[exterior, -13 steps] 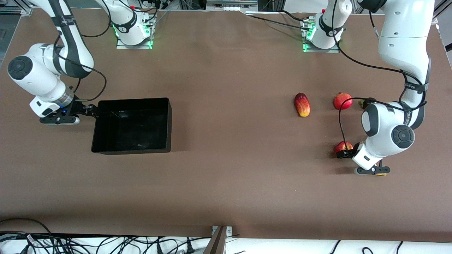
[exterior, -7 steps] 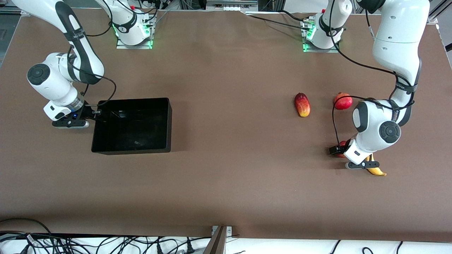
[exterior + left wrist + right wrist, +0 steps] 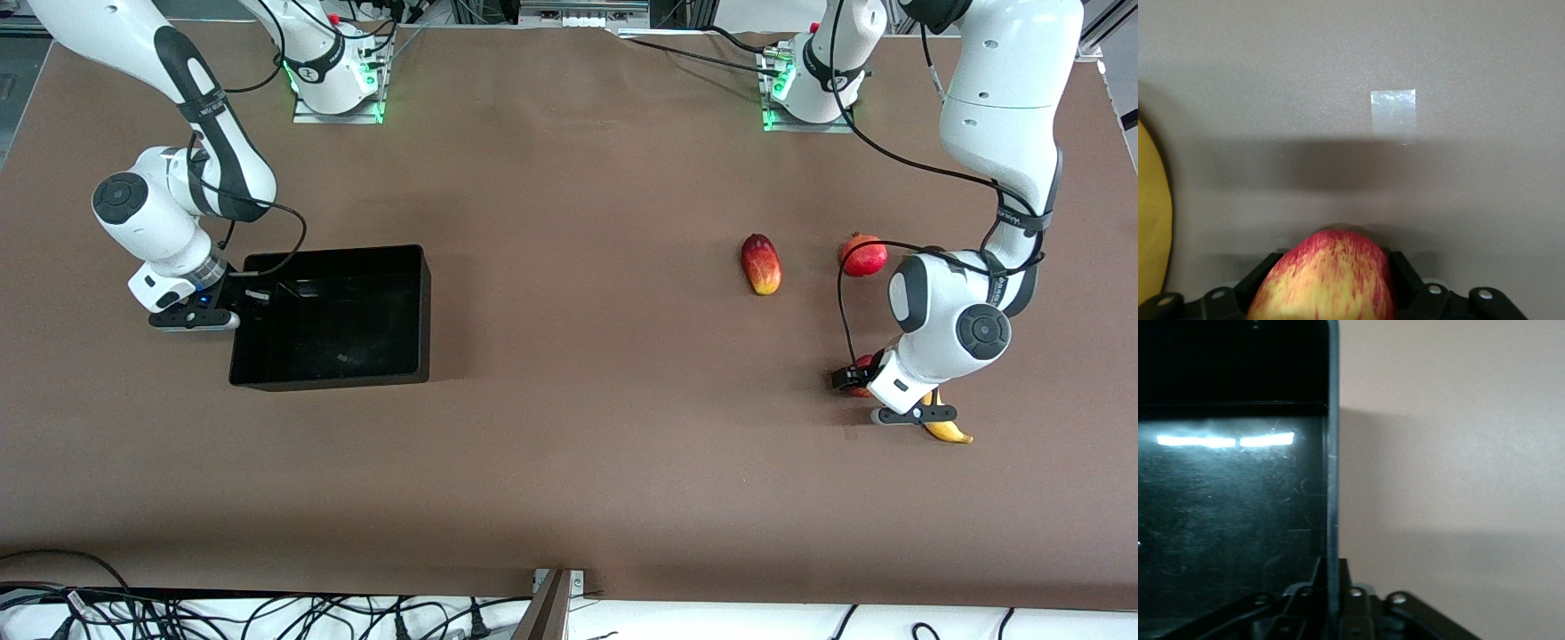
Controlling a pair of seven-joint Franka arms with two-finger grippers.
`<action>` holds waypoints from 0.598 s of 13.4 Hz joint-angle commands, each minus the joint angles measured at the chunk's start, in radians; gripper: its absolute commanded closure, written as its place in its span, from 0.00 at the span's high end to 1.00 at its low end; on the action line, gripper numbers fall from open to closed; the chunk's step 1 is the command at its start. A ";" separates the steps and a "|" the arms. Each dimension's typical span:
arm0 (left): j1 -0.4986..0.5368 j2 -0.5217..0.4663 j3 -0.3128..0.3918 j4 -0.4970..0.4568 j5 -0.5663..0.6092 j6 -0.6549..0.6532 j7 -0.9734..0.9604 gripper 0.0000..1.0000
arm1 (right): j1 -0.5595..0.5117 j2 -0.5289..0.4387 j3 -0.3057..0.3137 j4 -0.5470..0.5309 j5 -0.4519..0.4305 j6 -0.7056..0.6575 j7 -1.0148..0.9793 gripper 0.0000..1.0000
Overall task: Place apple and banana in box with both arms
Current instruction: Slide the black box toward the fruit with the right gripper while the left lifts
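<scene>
- Box (image 3: 418, 311): glossy black plastic; fine scratches on its floor (image 3: 1238, 520), light reflected.
- Table (image 3: 578, 444): matt brown covering, possibly paper.
- Apple (image 3: 1328, 277): smooth, streaked skin.
- Tape square (image 3: 1393, 115): shiny.
- Arms (image 3: 996, 98): glossy white shells.

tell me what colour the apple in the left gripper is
Red streaked over yellow, the apple shows best in the left wrist view, sitting between the left gripper fingers.
</scene>
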 commanded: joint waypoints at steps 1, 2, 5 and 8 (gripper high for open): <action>0.010 -0.027 -0.009 -0.036 -0.012 0.007 0.006 0.00 | -0.003 -0.048 0.034 0.001 0.033 0.006 0.003 0.00; 0.010 -0.027 -0.009 -0.036 -0.012 0.007 0.006 0.00 | -0.001 -0.070 0.061 0.002 0.049 0.001 0.003 0.00; 0.010 -0.031 -0.009 -0.035 -0.012 -0.002 0.006 0.00 | -0.001 -0.088 0.158 0.046 0.124 -0.052 0.003 0.00; 0.010 -0.083 -0.011 -0.026 -0.012 -0.045 -0.010 0.00 | 0.019 -0.074 0.276 0.181 0.217 -0.173 0.095 0.00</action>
